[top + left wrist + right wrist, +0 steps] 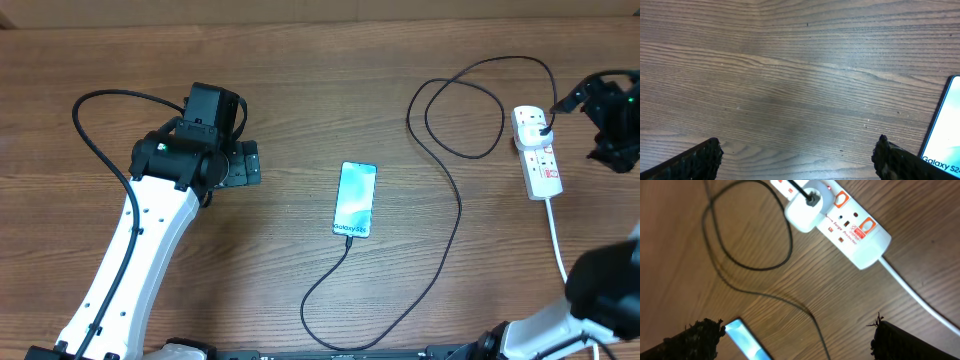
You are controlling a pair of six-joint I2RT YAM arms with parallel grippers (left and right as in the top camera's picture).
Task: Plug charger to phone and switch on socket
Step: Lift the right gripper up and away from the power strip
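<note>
The left gripper's (pixel 797 167) two black fingers (pixel 695 161) are closest to the lens. They are spread wide apart with nothing between them, over the bare wood table (pixel 790 75). The phone (pixel 355 198) lies flat in the middle of the table with its screen lit light blue, well to the right of that gripper. The charger (pixel 458 210) is a thin black cable that meets the phone's near end. It seems to be plugged in, but the spot is too small to be sure. From there the cable swings near, bends right, climbs to the far side and makes a loop. Its other end goes into a white plug block (pixel 801 212) sitting in the socket (pixel 860 230). The socket is a white strip at the far right, with a white cord (pixel 556 235) running toward the near edge. The right gripper (pixel 800 342) hangs near the socket, its fingers spread wide too, holding nothing.
</note>
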